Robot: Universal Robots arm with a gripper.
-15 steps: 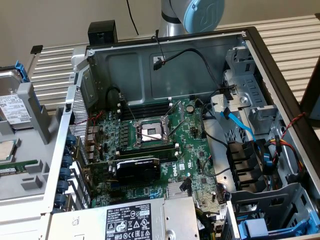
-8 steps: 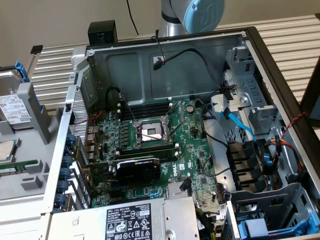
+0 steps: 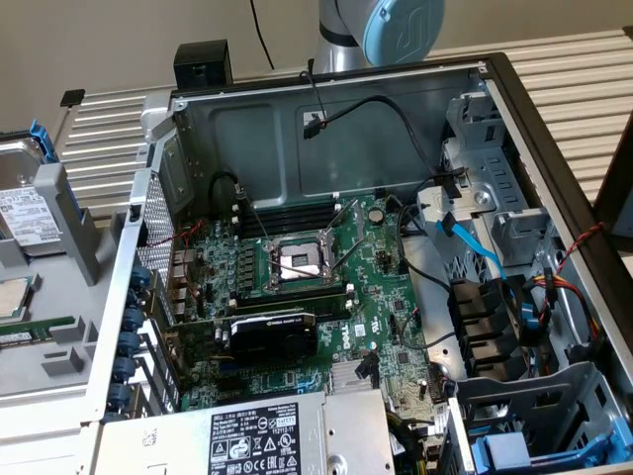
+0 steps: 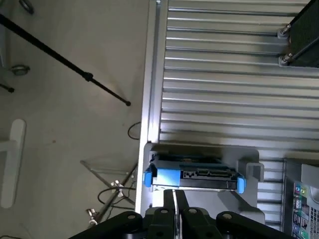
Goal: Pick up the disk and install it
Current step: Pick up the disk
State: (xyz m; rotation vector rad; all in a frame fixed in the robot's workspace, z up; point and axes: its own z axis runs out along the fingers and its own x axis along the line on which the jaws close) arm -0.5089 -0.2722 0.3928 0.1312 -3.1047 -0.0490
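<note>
One white printed label tops the disk.

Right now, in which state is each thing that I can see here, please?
disk: standing on edge in the grey holder, not installed.
gripper: jaws shut, holding nothing, close to the disk.
computer case: side panel off, inside exposed.
CPU socket: uncovered, no cooler on it.
other blue carrier: seated in a drive bay.

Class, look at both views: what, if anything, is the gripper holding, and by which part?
Nothing is held. The gripper is shut with nothing between its jaws, close by the disk in its grey holder.
</note>
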